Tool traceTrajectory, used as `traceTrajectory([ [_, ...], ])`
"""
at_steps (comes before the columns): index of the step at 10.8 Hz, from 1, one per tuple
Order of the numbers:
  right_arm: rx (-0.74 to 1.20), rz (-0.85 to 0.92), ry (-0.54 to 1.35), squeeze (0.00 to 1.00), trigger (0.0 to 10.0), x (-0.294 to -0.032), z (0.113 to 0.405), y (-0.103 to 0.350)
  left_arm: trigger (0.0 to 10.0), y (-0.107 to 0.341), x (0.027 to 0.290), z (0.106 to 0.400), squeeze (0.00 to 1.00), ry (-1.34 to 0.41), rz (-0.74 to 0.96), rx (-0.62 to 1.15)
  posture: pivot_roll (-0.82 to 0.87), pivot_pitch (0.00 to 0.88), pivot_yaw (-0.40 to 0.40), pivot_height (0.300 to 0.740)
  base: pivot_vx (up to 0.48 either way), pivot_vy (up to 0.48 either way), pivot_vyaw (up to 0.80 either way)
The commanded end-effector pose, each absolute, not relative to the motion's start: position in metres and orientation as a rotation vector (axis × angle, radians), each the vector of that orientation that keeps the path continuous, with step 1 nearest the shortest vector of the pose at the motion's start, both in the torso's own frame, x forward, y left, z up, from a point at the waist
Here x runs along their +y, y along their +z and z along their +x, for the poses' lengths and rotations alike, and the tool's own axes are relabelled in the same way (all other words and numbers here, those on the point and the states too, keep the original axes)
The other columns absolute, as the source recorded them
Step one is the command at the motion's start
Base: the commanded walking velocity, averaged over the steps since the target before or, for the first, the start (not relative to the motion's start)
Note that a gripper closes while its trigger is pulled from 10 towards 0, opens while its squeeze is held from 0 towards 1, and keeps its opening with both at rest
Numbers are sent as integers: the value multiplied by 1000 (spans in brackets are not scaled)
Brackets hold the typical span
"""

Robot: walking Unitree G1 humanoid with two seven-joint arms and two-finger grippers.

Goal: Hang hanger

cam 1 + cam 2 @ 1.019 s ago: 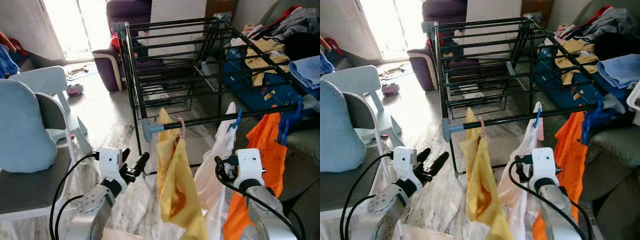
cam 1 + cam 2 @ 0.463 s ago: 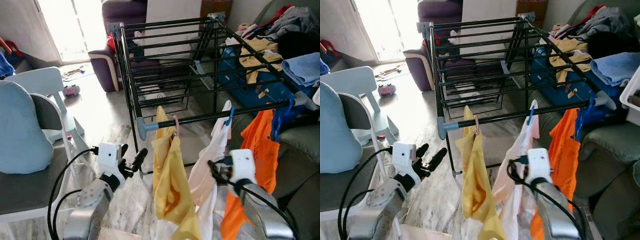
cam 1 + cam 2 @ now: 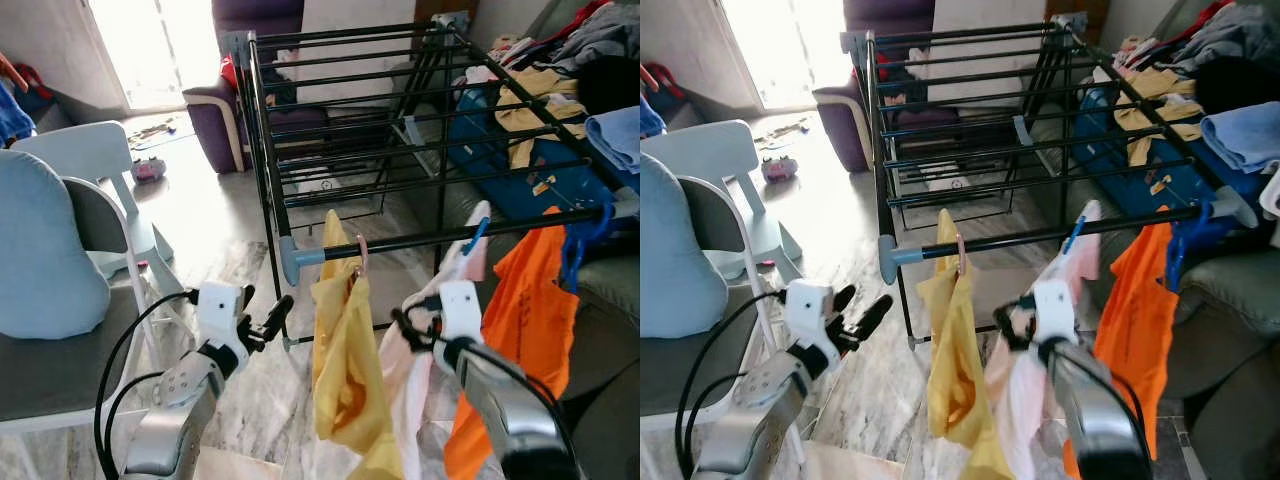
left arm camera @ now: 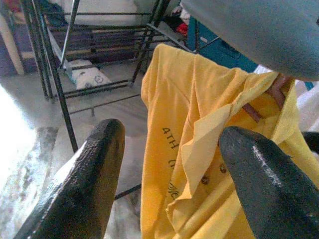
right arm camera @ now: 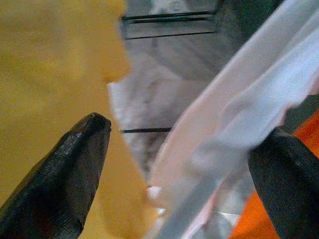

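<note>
Three garments hang already on the front rail (image 3: 450,232) of the black drying rack (image 3: 400,110): a yellow shirt (image 3: 345,370) on a pink hanger (image 3: 357,250) near the rail's grey end cap, a pale pink garment (image 3: 425,330) on a blue hanger (image 3: 476,236) next to it, and an orange shirt (image 3: 525,320) on another blue hanger (image 3: 580,240) further along the rail. So the hanging itself looks done, and I judge that the step in hand is the release and moving away.

The right gripper (image 5: 174,164) is below the rail, between the yellow shirt and the pale pink garment. Its two black fingers (image 5: 60,174) are spread wide and hold nothing; the pink cloth only passes between them, with its hanger above on the rail. The left gripper (image 3: 268,322) is below the end cap, just beside the yellow shirt, also wide open and empty, and it looks at this shirt from the side.

The next move probably calls for drawing the right gripper down and back from the rail, without catching the loose cloth, which could pull a hanger off.
</note>
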State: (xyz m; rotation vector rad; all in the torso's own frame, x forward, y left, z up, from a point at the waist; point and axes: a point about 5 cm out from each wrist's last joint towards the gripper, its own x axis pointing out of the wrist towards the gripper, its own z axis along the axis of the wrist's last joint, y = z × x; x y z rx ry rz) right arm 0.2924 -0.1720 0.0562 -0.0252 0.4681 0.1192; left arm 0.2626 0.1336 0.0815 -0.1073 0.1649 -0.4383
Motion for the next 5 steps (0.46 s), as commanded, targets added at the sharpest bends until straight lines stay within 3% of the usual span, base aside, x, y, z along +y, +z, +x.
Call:
traceTrajectory([
  [1,482,-33,50,0,10000,-181,295,54,10000,84,137,267,0,-450,-43,148,-134,0,43,740,0,0,0],
  [5,483,-85,-109,0,10000,-213,291,55,10000,83,138,273,0,-451,-54,144,-148,0,48,740,0,0,0],
])
